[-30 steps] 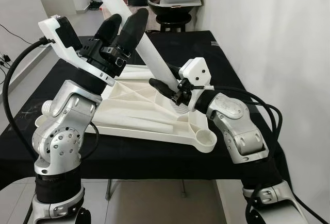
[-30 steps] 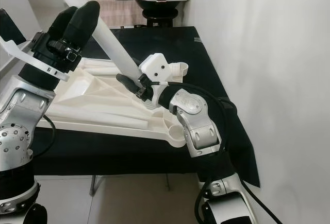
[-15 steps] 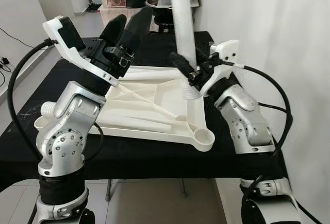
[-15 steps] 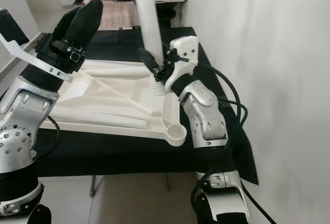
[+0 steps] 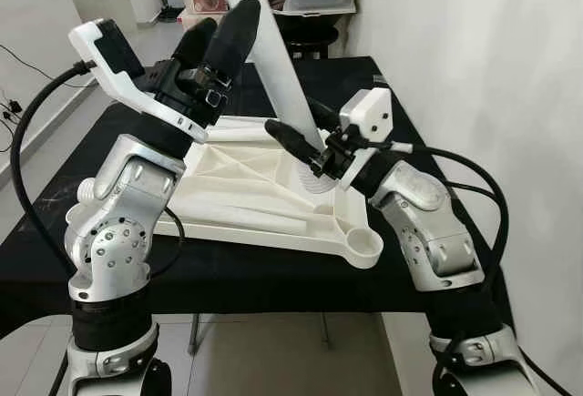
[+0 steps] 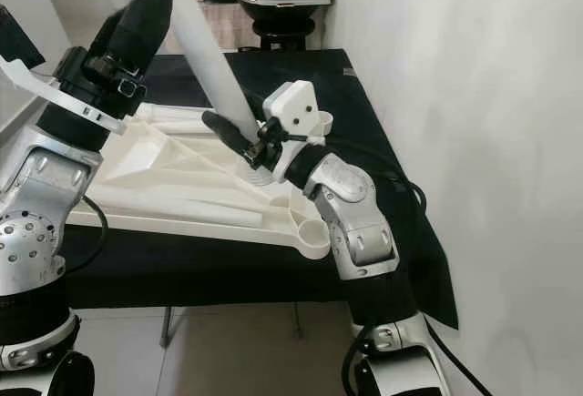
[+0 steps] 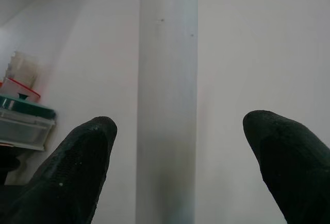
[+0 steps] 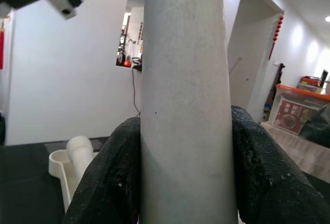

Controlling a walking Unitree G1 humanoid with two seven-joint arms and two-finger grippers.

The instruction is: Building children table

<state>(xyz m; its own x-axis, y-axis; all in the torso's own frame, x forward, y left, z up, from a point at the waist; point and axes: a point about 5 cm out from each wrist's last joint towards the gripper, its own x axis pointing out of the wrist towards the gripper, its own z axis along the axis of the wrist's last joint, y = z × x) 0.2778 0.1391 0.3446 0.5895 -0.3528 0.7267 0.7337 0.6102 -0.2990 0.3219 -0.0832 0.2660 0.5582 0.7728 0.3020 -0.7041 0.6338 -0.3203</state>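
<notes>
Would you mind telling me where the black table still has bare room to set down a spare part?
Bare cloth lies at the far end of the table, beyond the tabletop, and along its near edge. It is crowded around the right hand, which grips the leg near its threaded end, with the left hand beside the leg.

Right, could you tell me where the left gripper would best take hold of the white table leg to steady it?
Probably mid-shaft of the table leg, coming in from the robot's left. The left gripper is open there, fingers straddling the smooth round tube; the right gripper already clamps its lower end above the tabletop.
</notes>
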